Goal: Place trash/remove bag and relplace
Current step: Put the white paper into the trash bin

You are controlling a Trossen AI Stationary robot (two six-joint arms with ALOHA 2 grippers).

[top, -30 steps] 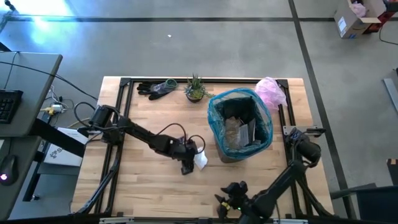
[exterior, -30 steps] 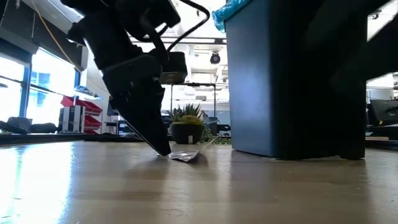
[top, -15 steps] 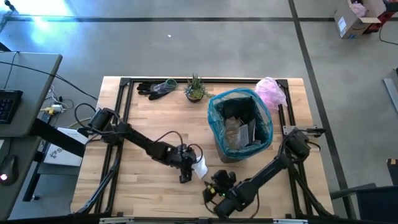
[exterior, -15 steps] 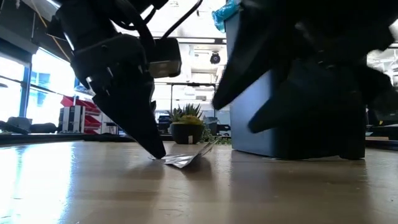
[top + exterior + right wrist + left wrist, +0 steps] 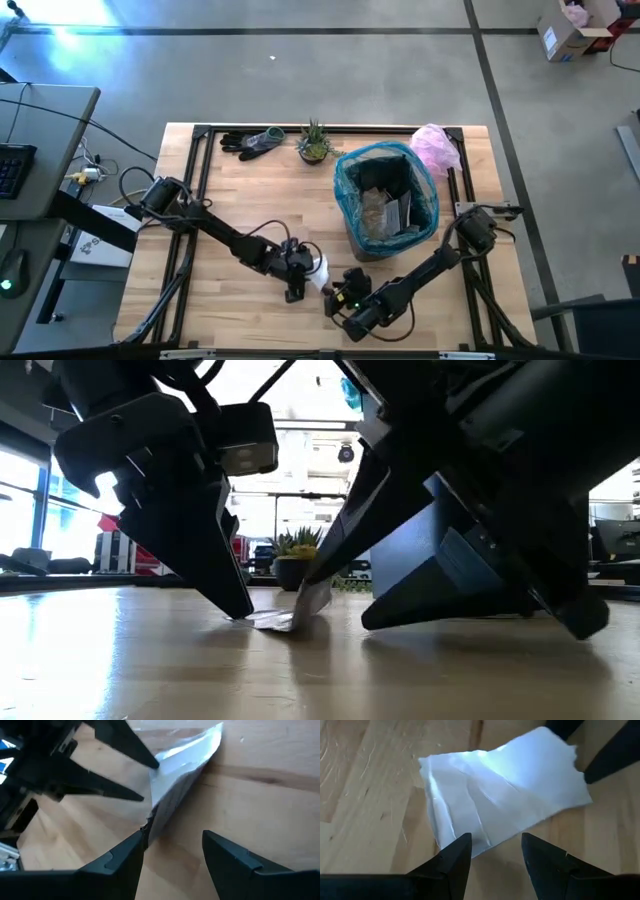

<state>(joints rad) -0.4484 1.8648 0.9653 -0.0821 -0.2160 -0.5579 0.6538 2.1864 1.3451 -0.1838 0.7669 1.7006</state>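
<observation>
Grey concrete floor surrounds a pale wooden surface [image 5: 230, 300] where two arms meet at one scrap.

High view: the left tool [image 5: 292, 291] and right tool [image 5: 332, 303] flank a small white paper scrap [image 5: 318, 268] near the front, beside the dark bin lined with a wrinkled teal plastic bag [image 5: 386, 162]. Low view: both tools' tips touch the scrap, one edge lifted. Left wrist view: fingers [image 5: 451, 861] apart over the scrap's edge. Right wrist view: fingers [image 5: 118, 862] apart, the tilted scrap just ahead.

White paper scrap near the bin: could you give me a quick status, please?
Left gripper open, tips on the paper scrap. Right gripper open at its opposite edge. Lined bin close behind. Nothing in the way.
</observation>
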